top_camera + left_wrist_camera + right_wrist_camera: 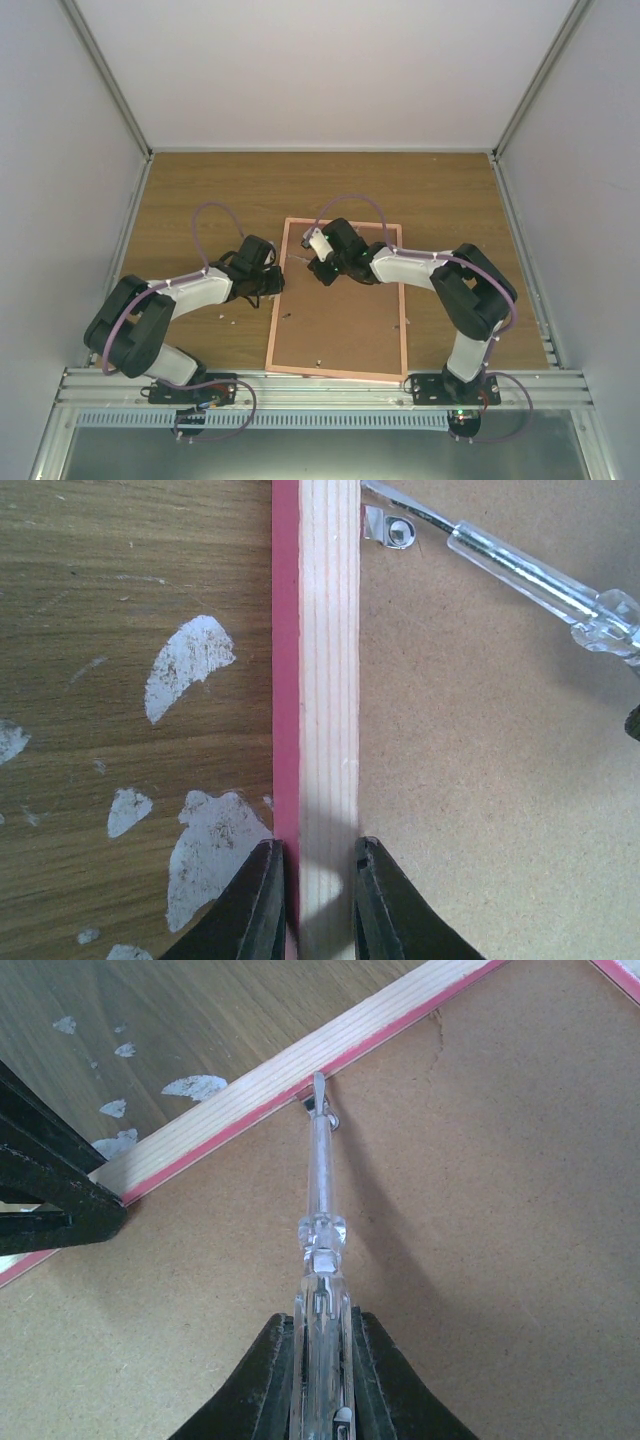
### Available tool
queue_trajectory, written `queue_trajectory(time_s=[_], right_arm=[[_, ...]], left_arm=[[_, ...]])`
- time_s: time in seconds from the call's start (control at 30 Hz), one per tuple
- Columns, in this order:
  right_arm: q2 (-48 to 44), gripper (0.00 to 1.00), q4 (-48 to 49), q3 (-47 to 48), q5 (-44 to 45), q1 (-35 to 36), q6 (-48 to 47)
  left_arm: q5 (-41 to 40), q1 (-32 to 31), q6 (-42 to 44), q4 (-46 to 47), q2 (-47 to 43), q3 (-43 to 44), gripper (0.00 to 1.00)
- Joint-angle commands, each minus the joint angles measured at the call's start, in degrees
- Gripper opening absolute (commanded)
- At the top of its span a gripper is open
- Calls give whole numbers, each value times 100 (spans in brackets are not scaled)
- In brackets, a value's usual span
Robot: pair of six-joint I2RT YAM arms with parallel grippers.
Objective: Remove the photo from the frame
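Two tools on the job, both closed on sth. Left tool (310, 905) pinches the frame (328, 680) across its left rail, one finger on the pink outer edge and one on the inner side, so the frame is pinned to the counter (100, 630). Right tool (322, 1360) is clamped round the clear handle of a screwdriver (320, 1190). The shaft points at that same rail, and the tip sits at a small metal clip (326, 1115) where the rail meets the backing board (480, 1240), near the far-left corner.

The frame lies face down mid-counter, brown back up. No sign of the photo from any cam; I judge it's under the board, inside the frame.

Step in hand, as I read it: turn or lever that clip clear of the board. To do it well I'd hold the blade low and flat, and get it against the tab, not into the fibreboard, which looks soft and shows a nick near the corner. Small wrist moves only, pushing along the rail rather than down. The left tool's grip matters: if the frame slides, the tip skips off. Other clips prob. need the same before the board lifts. The overhead view shows specks on the back, too small to tell what they are.
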Motion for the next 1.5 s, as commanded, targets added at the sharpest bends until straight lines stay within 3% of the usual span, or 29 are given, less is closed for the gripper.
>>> queue_trajectory(time_s=[0.0, 0.6, 1.47], right_arm=[[150, 0, -281, 53, 72, -82, 89], [390, 1, -649, 296, -365, -105, -202], [341, 1, -2245, 553, -829, -79, -560]], left_arm=[[329, -122, -112, 24, 18, -184, 10], [318, -122, -118, 41, 54, -171, 10], [87, -122, -151, -64, 15, -157, 10]])
